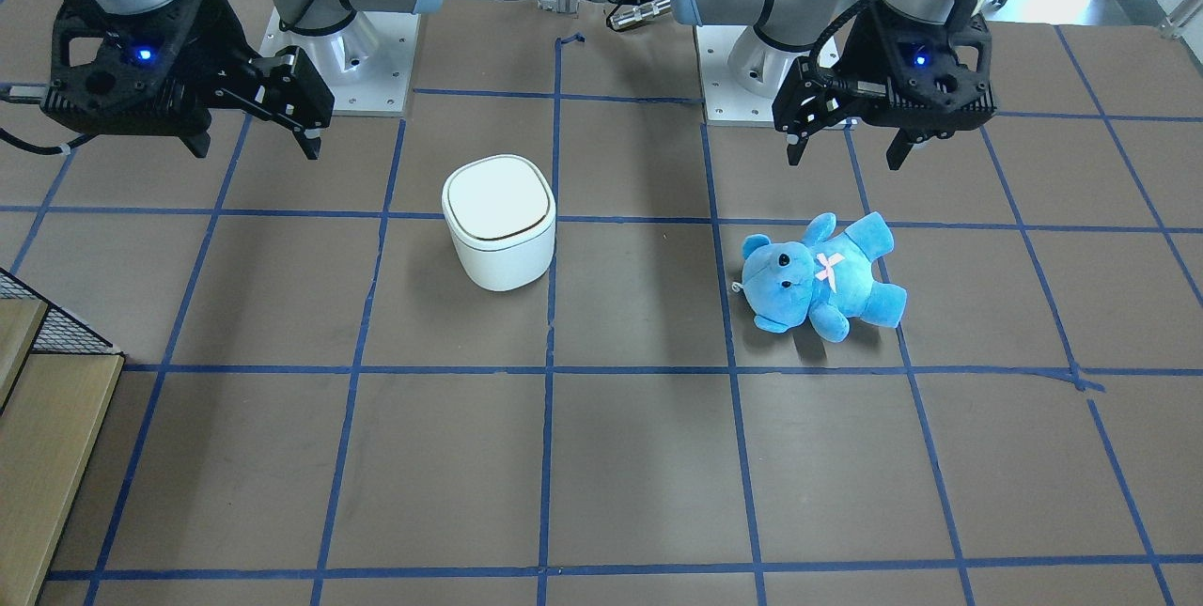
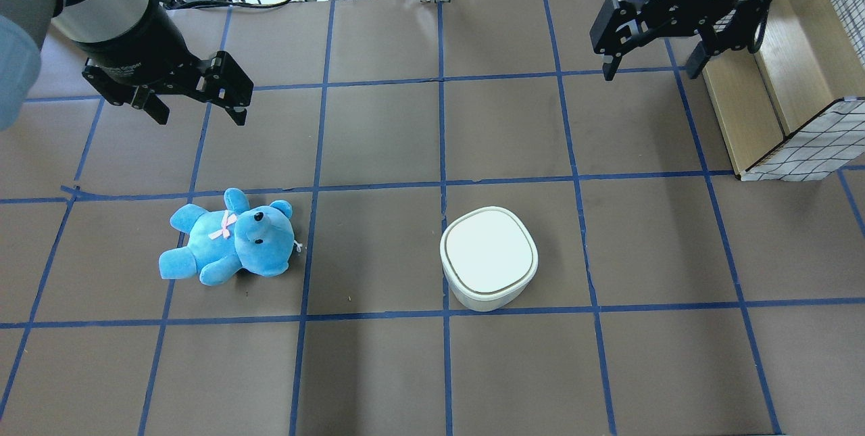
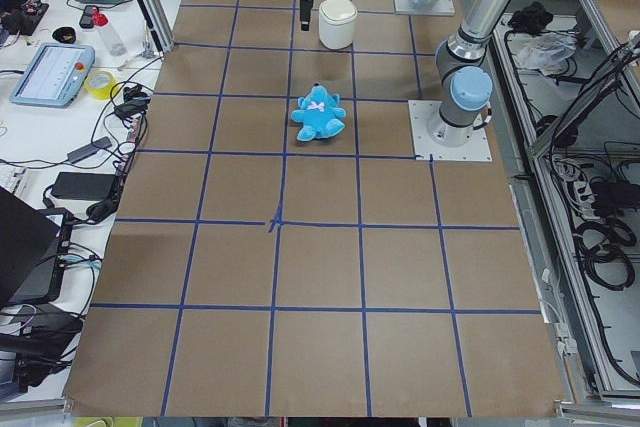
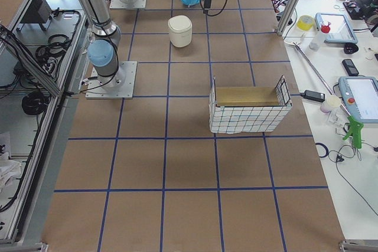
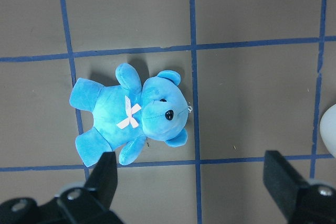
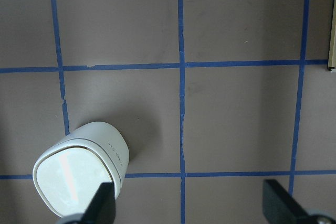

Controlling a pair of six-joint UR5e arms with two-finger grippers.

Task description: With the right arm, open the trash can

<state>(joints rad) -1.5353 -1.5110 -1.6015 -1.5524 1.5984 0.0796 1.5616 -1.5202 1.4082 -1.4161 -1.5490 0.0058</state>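
Note:
The white trash can [image 2: 488, 257] stands right of the table's middle with its lid shut; it also shows in the front view [image 1: 499, 221]. My right gripper [image 2: 652, 63] is open and empty, high above the table, far behind and to the right of the can. In the front view the right gripper [image 1: 254, 144] hangs left of the can. The right wrist view shows the can [image 6: 79, 174] at lower left, beside one of its fingertips [image 6: 102, 203]. My left gripper [image 2: 198, 111] is open and empty above the blue teddy [image 2: 230, 247].
The teddy [image 1: 822, 272] lies on its back on the left half of the table. A wood-lined wire basket [image 2: 777, 84] stands at the far right edge, beside the right gripper. Blue tape lines grid the brown table. Arm bases [image 1: 338, 61] are on the robot's side.

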